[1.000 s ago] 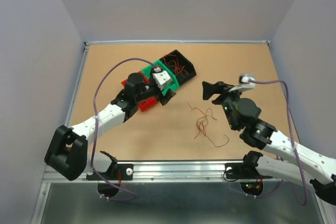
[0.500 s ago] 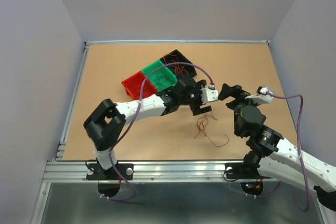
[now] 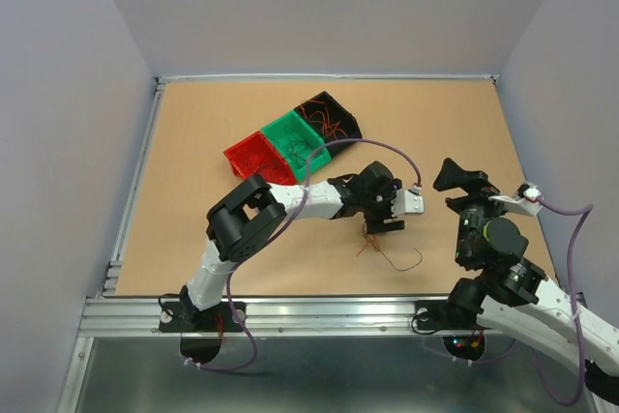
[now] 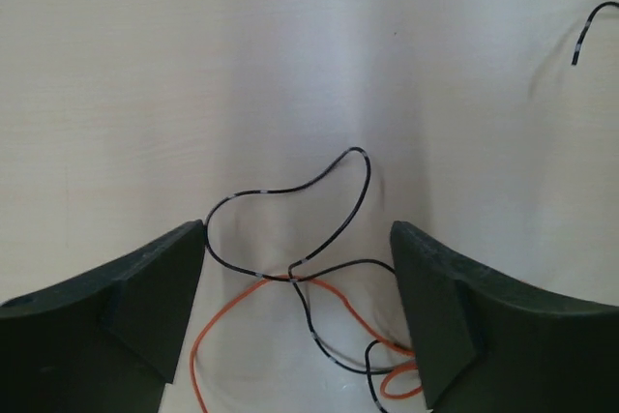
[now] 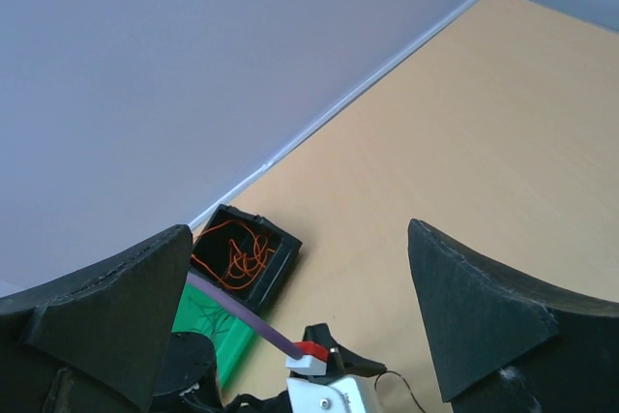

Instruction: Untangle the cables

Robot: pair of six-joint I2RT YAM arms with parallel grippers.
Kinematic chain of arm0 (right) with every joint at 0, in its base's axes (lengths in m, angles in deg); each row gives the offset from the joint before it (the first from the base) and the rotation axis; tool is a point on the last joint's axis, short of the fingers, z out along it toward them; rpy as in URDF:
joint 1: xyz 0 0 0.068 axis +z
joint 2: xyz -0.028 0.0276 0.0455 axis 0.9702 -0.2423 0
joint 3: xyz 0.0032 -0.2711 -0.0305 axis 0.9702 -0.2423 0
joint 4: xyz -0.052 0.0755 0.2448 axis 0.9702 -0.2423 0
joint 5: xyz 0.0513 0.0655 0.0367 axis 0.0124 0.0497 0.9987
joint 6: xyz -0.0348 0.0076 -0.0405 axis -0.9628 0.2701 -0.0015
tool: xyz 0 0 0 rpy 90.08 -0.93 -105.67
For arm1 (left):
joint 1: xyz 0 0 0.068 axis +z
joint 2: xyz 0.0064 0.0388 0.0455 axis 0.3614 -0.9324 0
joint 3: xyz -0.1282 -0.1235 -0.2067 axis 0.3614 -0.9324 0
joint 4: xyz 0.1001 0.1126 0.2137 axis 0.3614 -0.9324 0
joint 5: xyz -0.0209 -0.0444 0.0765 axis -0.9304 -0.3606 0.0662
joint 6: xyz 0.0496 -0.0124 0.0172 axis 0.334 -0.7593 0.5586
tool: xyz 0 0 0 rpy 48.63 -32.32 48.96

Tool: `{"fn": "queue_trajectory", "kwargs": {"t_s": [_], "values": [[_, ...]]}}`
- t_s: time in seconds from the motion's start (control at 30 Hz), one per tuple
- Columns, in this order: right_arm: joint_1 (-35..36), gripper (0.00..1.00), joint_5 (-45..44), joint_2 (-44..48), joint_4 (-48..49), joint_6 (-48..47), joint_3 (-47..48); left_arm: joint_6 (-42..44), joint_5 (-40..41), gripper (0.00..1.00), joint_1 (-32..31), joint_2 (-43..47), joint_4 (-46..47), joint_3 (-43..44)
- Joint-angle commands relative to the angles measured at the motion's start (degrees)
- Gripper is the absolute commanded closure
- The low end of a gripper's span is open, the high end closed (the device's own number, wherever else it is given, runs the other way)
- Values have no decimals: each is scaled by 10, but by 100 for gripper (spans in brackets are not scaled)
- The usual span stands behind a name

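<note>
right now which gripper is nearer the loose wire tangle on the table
Left. The left gripper is open directly over the wire tangle, a finger on each side; the right gripper is off to its right, well clear of it.

Table: three trays stand in a slanted row, left of centre, running toward the back right.
- Near tray at the row's front-left end.
- Middle tray touching it.
- Far tray at the rear-right end, curled strands lying inside it.

Loose cables lie on the table in front of the row, right of centre, well apart from the trays.

Left gripper sits over their rear part. In the left wrist view the strands lie between its two fingers. A stray piece lies apart, beyond and to the right.

Right gripper sits right of the tangle, clear of it.
</note>
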Motion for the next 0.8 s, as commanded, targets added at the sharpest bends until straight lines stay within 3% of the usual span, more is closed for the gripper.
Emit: {"fn": "queue_trajectory", "kwargs": {"t_s": [0.0,0.07,0.1,0.17,0.27,0.37,0.53,0.63,0.77], "values": [[0,2,-37,15,9,-10,-11,-3,-13,27,-11,-13,-6,52],[0,2,-36,18,9,-11,-11,-10,-4,48,-11,-33,-22,68],[-1,2,-36,19,9,-10,-11,-11,3,72,-11,-36,-27,76],[0,2,-35,23,9,-8,-13,-18,17,100,-10,-28,-20,79],[0,2,-26,27,9,-10,-14,-47,17,100,5,13,18,36],[0,3,-13,26,9,-17,-14,-105,-18,100,38,111,80,-10],[0,4,43,0,10,-45,-1,-217,-152,100,123,209,119,-47],[0,4,102,-36,20,-68,11,-259,-224,100,174,260,139,-67],[0,5,248,-95,94,-118,14,-267,-234,100,202,340,160,-105]]}}
